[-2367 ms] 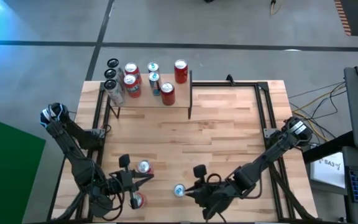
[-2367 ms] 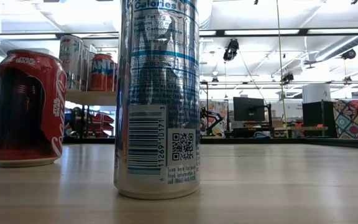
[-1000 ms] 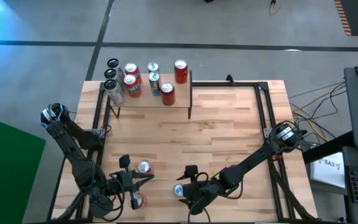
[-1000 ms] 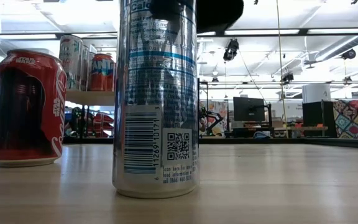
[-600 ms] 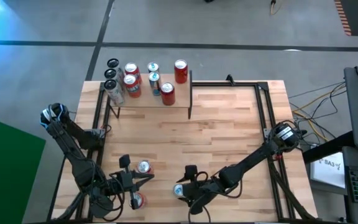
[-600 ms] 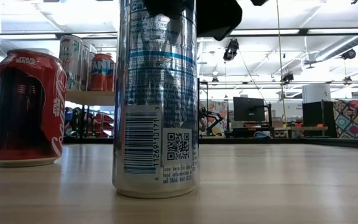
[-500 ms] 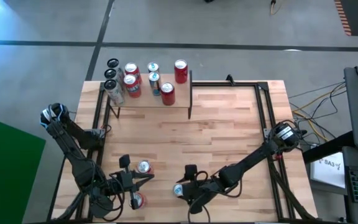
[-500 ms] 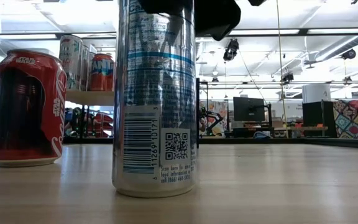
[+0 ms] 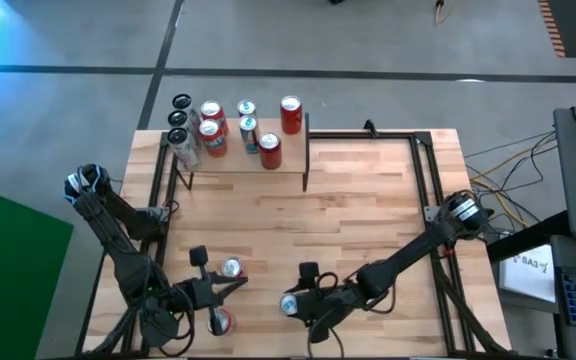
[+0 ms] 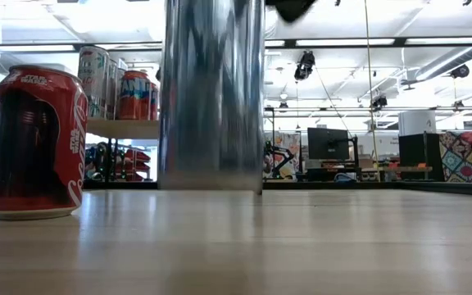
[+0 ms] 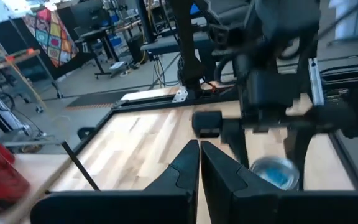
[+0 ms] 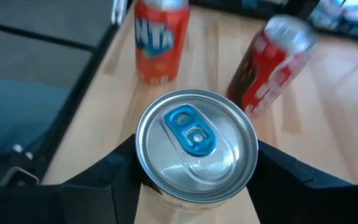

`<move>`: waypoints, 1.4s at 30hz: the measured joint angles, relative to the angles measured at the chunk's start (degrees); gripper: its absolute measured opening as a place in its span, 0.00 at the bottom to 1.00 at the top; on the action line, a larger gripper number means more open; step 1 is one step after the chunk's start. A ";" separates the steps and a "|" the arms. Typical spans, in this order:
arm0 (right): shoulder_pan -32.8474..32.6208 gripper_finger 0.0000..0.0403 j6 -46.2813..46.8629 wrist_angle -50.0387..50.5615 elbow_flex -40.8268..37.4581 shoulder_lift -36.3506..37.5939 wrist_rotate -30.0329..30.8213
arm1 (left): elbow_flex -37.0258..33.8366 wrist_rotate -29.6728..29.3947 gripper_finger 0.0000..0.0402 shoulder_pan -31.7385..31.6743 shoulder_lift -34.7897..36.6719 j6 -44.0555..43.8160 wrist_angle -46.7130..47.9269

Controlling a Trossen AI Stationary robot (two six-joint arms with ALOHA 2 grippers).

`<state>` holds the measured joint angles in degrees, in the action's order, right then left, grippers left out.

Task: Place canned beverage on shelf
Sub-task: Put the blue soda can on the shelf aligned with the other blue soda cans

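My right gripper (image 12: 196, 180) is shut on a silver can with a blue tab (image 12: 196, 146), near the table's front edge at its middle (image 9: 290, 304). In the low view the can (image 10: 211, 98) hangs above the tabletop. My left gripper (image 9: 236, 288) is shut with nothing in it, between an orange can (image 12: 160, 40) and a red can (image 10: 35, 143), both standing on their bases. The shelf (image 9: 290, 160) stands at the far left and carries several cans. My right gripper pinches the silver can between its two fingers (image 12: 120, 168), on opposite sides of the can's wall (image 12: 143, 186) just below the top rim. The fingers come slanting down from the table's right side. The can stays upright, its bottom (image 10: 211, 187) clear of the table.
A black metal frame (image 9: 423, 170) runs along the table's edges. The middle and right of the tabletop (image 9: 368, 220) lie bare between the arms and the shelf. The room beyond the table holds desks and monitors.
My right gripper has shut on the silver can and risen. The can stood on the table a second ago and is now lifted clear, still upright. My left arm has kept its place.
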<state>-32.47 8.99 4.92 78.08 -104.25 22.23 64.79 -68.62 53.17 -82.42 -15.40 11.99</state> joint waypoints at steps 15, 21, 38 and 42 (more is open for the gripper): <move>1.66 0.56 -14.59 0.11 -1.88 10.71 3.29 | -8.01 0.59 0.00 -1.43 16.62 4.87 4.86; 5.12 0.56 -19.16 -5.41 -6.76 15.81 -0.82 | -18.66 4.00 0.00 -3.30 19.71 9.73 -8.49; 20.65 0.56 -28.84 -20.90 -16.51 22.47 -27.98 | -29.77 33.77 0.05 -16.27 21.58 28.17 -40.42; 23.10 0.56 -29.56 -20.55 -14.31 22.47 -27.15 | -29.09 35.08 0.14 -20.12 21.88 28.01 -40.02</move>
<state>-9.37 -20.57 -15.63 63.77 -81.78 -4.91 35.70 -33.54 33.05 -60.54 12.61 -28.03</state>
